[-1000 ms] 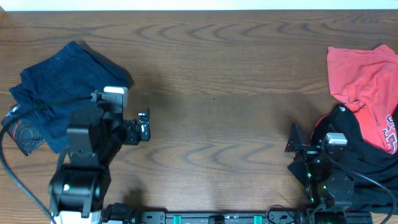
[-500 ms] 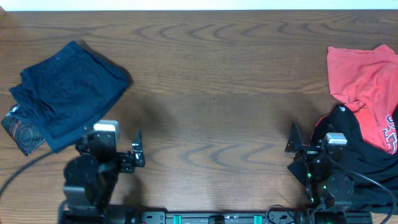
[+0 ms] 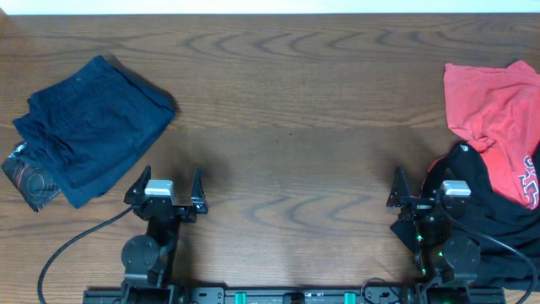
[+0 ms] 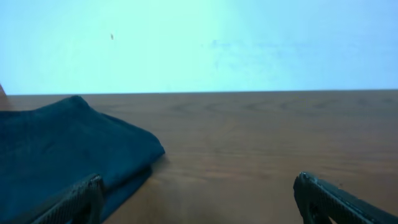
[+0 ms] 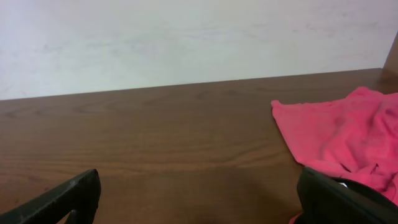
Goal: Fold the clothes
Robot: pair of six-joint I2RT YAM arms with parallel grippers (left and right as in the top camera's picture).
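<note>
A folded dark navy garment (image 3: 89, 127) lies at the table's left, also in the left wrist view (image 4: 62, 146). A coral-red printed T-shirt (image 3: 494, 105) lies crumpled at the right edge, also in the right wrist view (image 5: 339, 134), partly over a black garment (image 3: 485, 207). My left gripper (image 3: 166, 184) is open and empty near the front edge, right of the navy garment. My right gripper (image 3: 412, 190) is open and empty at the front right, beside the black garment.
A small dark printed item (image 3: 25, 177) sticks out from under the navy garment's left side. The wooden table (image 3: 287, 127) stretches between the two piles. A pale wall (image 4: 199, 43) stands behind the table's far edge.
My left arm has drawn back from beside the navy garment toward the front edge and is now lower. The right arm has not moved.
</note>
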